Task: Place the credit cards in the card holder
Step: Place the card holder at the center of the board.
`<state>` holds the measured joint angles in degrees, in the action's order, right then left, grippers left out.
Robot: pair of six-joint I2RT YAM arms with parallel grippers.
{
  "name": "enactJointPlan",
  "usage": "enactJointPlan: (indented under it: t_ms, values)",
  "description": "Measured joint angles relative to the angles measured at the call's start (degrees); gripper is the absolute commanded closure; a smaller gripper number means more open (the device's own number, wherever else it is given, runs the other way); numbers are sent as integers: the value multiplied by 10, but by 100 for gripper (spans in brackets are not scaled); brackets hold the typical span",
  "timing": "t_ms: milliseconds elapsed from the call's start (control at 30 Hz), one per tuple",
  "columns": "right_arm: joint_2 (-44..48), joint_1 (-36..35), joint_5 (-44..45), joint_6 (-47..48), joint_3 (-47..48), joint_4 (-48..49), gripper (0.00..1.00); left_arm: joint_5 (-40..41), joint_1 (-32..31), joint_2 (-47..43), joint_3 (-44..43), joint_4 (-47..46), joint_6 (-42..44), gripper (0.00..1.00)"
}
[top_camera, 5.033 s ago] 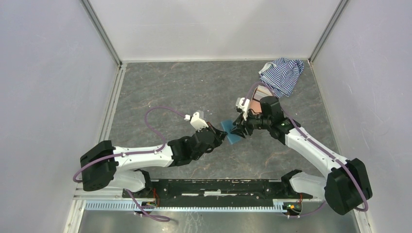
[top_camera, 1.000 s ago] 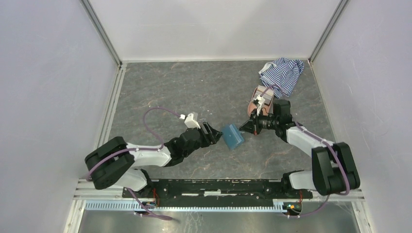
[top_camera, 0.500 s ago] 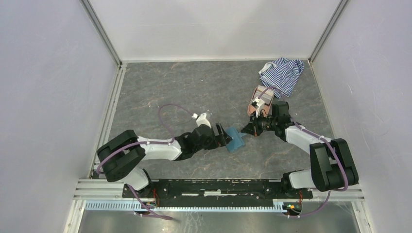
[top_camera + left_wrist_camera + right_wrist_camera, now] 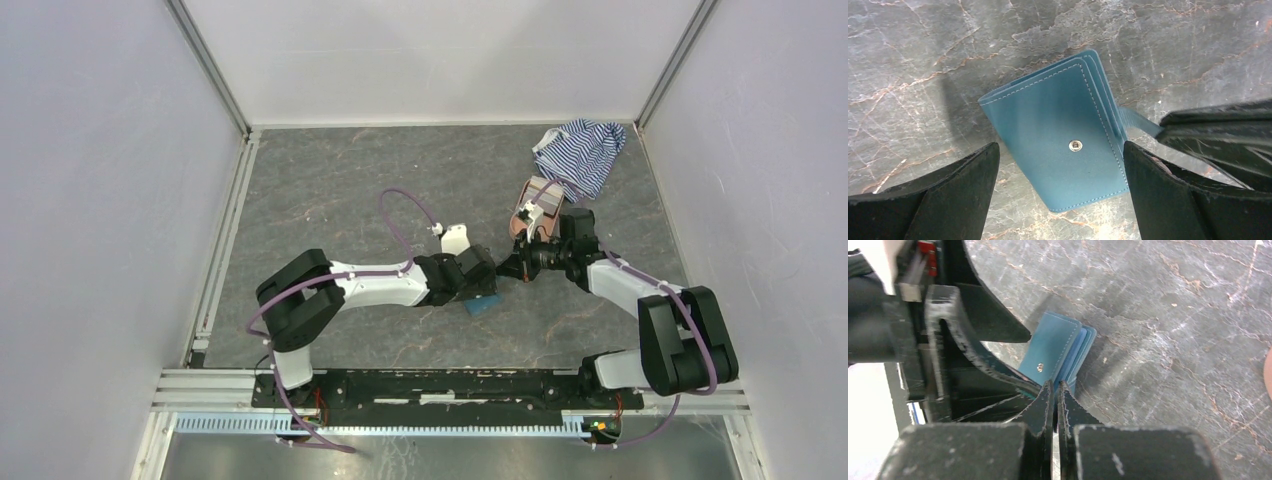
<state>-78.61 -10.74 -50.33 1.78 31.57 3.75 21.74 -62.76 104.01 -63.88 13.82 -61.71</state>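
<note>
The teal-blue card holder (image 4: 1058,125) lies folded shut on the grey table, its snap stud facing up. My left gripper (image 4: 1060,150) hangs open right above it, one black finger (image 4: 955,195) on each side, not touching it. From above, the left gripper (image 4: 478,285) covers most of the card holder (image 4: 484,304). My right gripper (image 4: 1055,385) is shut at the holder's right edge, and the paler snap tab (image 4: 1137,122) runs up into its tips. The same right gripper (image 4: 509,268) sits just right of the left one. The credit cards are out of view.
A pink oval case (image 4: 528,203) lies behind the right wrist, and a blue-white striped cloth (image 4: 580,155) sits in the back right corner. Pale walls with metal rails enclose the table (image 4: 350,190) on three sides.
My left arm has come down over the card holder, and its jaws have opened wider. The right gripper has stayed at the holder's right edge.
</note>
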Motion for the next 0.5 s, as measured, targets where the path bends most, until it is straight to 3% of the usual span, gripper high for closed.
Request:
enactJointPlan:
  t_ms: [233,500]
  values:
    - [38,0,-40,-5,-3,12,100,20,0,-1,-10,24,-6,3]
    - [51,0,-65,-11,-6,31,100,21,0,-26,-1,24,-6,13]
